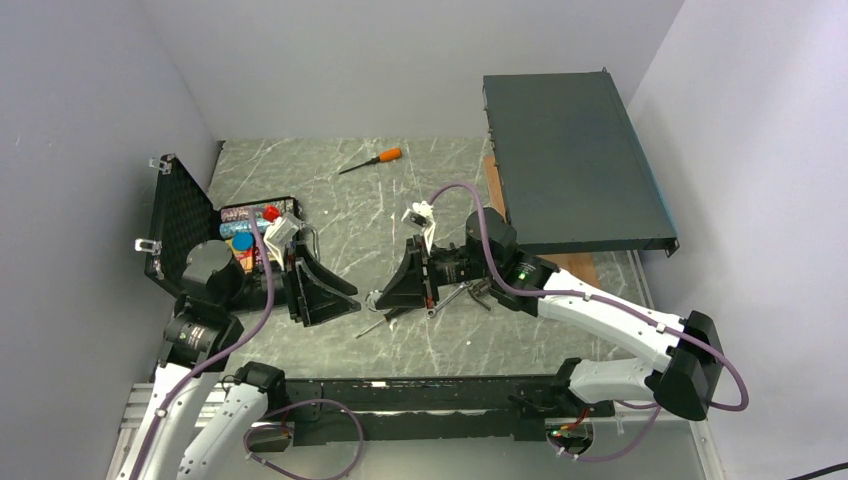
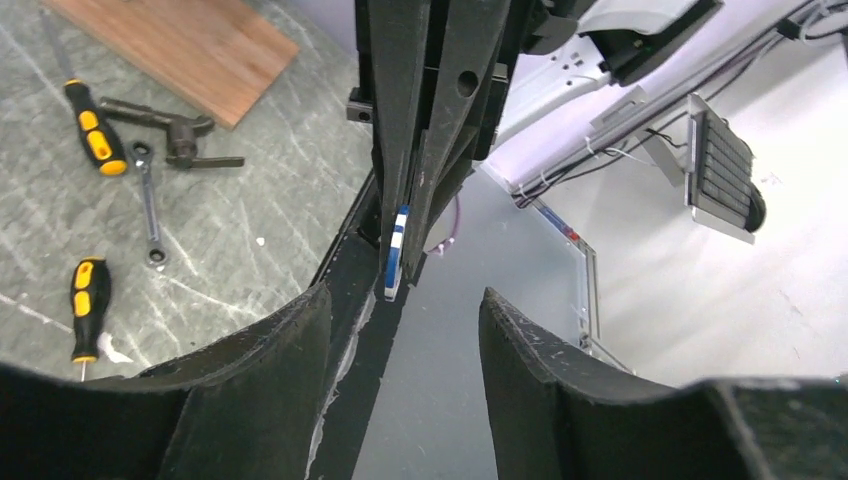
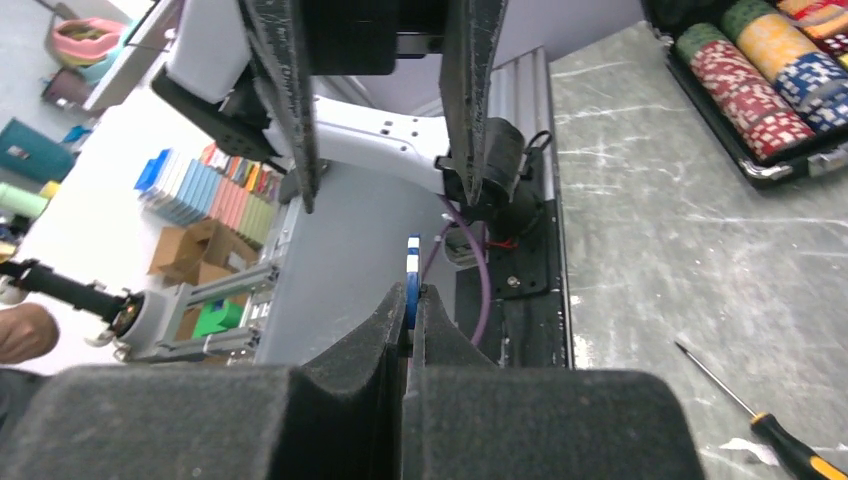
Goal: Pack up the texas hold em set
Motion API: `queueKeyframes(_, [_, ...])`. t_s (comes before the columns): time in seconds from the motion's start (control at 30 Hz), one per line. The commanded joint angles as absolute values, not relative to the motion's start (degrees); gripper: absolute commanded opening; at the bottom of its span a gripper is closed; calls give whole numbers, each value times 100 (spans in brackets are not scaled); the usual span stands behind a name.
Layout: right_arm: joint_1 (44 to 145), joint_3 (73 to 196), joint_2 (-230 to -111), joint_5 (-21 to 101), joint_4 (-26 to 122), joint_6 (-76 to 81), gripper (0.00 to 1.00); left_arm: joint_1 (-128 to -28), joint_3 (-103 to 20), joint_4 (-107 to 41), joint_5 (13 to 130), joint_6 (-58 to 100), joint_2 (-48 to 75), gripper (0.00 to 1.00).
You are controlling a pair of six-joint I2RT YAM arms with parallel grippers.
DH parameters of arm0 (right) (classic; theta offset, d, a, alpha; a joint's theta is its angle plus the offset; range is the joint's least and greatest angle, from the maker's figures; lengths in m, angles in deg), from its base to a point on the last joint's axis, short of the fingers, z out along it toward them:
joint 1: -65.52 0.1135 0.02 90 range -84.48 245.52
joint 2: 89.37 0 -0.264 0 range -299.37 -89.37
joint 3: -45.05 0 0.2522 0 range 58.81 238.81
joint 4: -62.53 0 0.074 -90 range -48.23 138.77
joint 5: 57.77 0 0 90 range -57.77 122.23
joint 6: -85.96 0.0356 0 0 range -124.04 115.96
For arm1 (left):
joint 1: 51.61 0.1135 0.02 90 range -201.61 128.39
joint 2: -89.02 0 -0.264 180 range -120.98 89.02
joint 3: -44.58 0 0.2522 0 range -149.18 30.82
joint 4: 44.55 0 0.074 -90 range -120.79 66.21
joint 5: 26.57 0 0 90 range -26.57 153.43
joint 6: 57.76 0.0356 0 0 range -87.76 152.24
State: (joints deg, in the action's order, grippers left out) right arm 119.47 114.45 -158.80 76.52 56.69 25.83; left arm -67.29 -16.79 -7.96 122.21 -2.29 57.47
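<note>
The small black case (image 1: 178, 232) stands open at the left, its egg-crate foam lid upright and rows of multicoloured chips (image 1: 250, 232) inside; the chips also show in the right wrist view (image 3: 765, 75). My right gripper (image 1: 385, 295) is shut on a blue and white chip (image 3: 411, 262), held edge-on above the table's near edge. My left gripper (image 1: 345, 297) faces it, open and empty, its fingers either side of the chip's line but short of it. In the left wrist view the chip (image 2: 397, 250) sits just beyond my open left gripper (image 2: 405, 330).
A large dark rack box (image 1: 570, 165) leans at the back right over a wooden board (image 2: 180, 45). An orange-handled screwdriver (image 1: 375, 158) lies at the back. Yellow-handled screwdrivers (image 2: 95, 135), a wrench (image 2: 150, 210) and another tool lie under the right arm.
</note>
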Motion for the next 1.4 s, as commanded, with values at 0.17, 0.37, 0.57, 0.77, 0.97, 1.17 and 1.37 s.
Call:
queueKeyframes(0.17, [11922,11496,-15936,8358,6911,3035,0,-6724,-1743,-1712,13159,-501,5832,48])
queueKeyframes(0.37, [11922,11555,-16025,8388,7143,3151,0,-6725,-1749,-1452,13119,-408,5754,46])
queueKeyframes(0.57, [11943,11653,-16188,8373,7188,3177,0,-6724,-1698,-1543,13025,-499,5785,35])
queueKeyframes(0.77, [11988,11773,-16311,8379,7239,3172,0,-6725,-1805,-1335,12904,-359,5706,33])
queueKeyframes(0.97, [12019,11817,-16324,8286,7168,3104,0,-6725,-1845,-1166,12913,-263,5663,34])
queueKeyframes(1.17, [12023,11879,-16395,8259,7241,3145,0,-6725,-1944,-977,12886,-111,5589,22])
queueKeyframes(1.37, [12045,11910,-16473,8276,7311,3206,0,-6725,-2124,-590,12585,125,5537,12])
